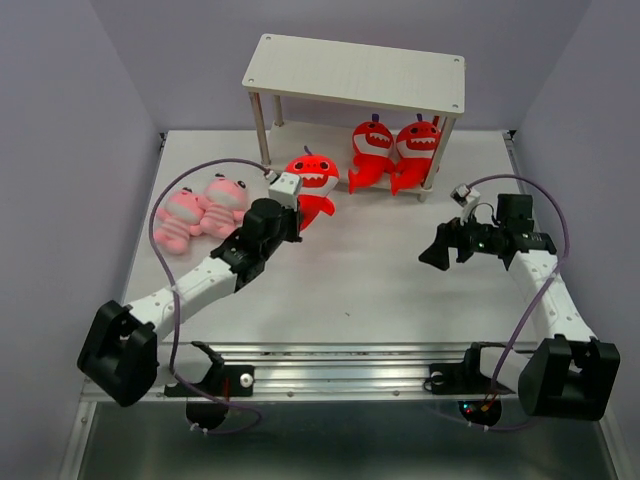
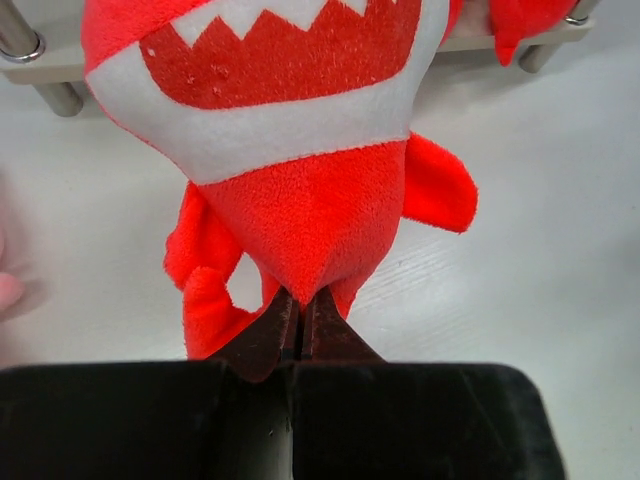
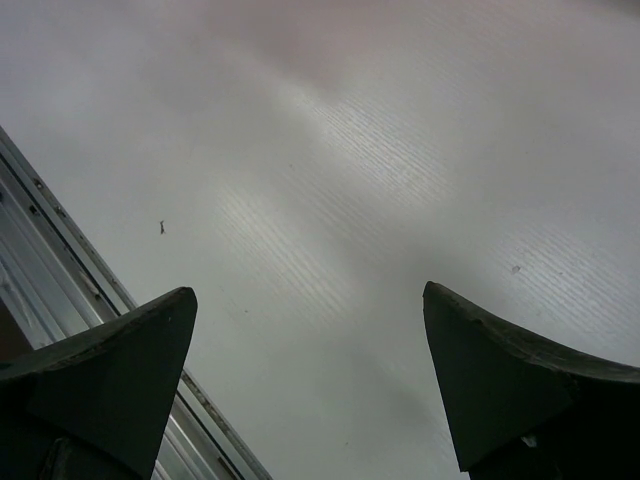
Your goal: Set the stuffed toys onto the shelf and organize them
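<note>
Your left gripper (image 2: 300, 318): dark tapered fingers (image 2: 268, 335) clenched on pointed bottom tip of red shark toy (image 2: 300, 150); fuzzy fleece, white band, zigzag teeth. Toy just in front of shelf (image 1: 355, 75), near its left front leg. Your right gripper (image 3: 308, 300): wedge-shaped fingers spread wide, grasping nothing, over matte grained table (image 3: 400, 150). Two red sharks (image 1: 372, 155) upright, side by side under shelf's pale top board. Two pink striped plush (image 1: 225, 197) lie touching at table's left
</note>
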Controlling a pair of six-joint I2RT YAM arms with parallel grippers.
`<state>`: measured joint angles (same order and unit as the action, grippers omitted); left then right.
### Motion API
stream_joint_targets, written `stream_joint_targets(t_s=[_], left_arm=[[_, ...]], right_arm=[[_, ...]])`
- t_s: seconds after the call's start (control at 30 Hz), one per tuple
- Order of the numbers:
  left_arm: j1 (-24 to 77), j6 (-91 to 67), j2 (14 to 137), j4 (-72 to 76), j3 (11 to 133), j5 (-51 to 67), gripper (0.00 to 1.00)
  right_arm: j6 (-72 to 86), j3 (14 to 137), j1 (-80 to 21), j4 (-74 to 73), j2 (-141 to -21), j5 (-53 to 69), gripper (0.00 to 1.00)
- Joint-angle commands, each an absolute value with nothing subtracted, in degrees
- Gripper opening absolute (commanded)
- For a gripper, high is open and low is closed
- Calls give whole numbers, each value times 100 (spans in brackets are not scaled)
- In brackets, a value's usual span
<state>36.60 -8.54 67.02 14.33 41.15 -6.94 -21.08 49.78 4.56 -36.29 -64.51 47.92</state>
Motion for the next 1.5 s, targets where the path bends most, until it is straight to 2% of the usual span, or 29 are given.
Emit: stream_joint_targets(t_s=[0.0, 0.4, 0.83, 1.47], left_arm=[[3516, -317, 7346, 1828, 4886, -826, 0], [3217, -202, 9639, 1627, 6960, -1213, 0], [2971, -439, 11232, 950, 9095, -1169, 0], [2830, -887, 12120, 765, 9984, -738, 0]], right_arm=[[-2373, 4842, 816, -3243, -6415, 5432, 100], [-2347, 4790, 976, -3234, -6214, 5326, 100], [-2373, 4773, 1028, -3234, -6135, 5274, 100], [-2408, 4781, 1081, -3234, -6179, 5194, 100]])
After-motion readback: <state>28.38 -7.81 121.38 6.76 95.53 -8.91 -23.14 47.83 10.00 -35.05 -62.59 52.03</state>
